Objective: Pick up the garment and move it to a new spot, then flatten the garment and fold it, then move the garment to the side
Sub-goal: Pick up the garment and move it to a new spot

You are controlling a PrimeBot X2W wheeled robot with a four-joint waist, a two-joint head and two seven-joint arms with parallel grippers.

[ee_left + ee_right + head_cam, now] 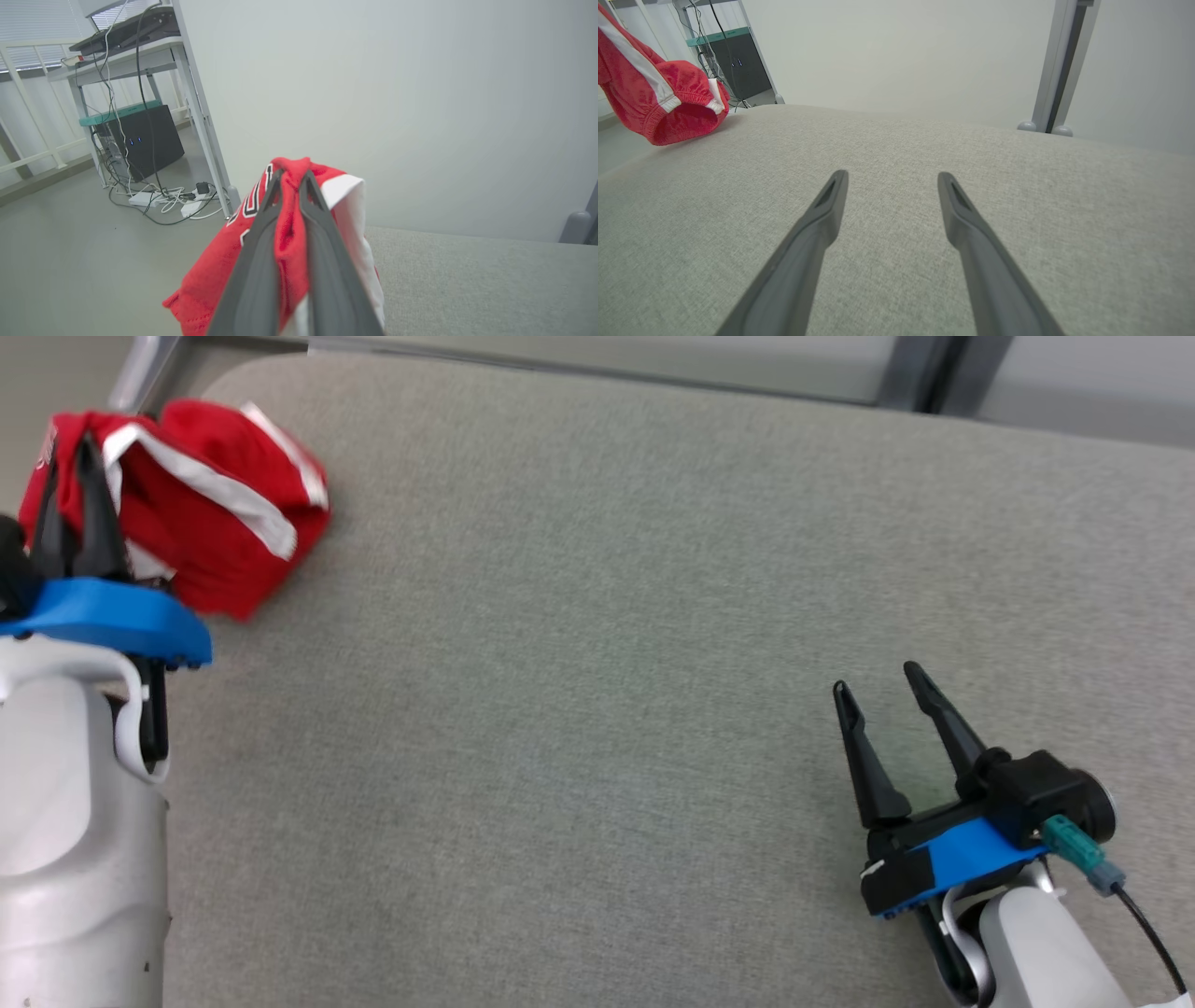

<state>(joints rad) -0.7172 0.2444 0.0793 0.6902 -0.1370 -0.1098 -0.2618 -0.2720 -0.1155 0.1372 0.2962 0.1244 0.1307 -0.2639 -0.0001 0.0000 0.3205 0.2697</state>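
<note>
Pinching garment (210, 280), left jaws closed

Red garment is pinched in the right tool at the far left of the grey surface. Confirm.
Wrong: the left tool pinches the red garment at the far left of the grey surface; the left wrist view shows it.
</note>
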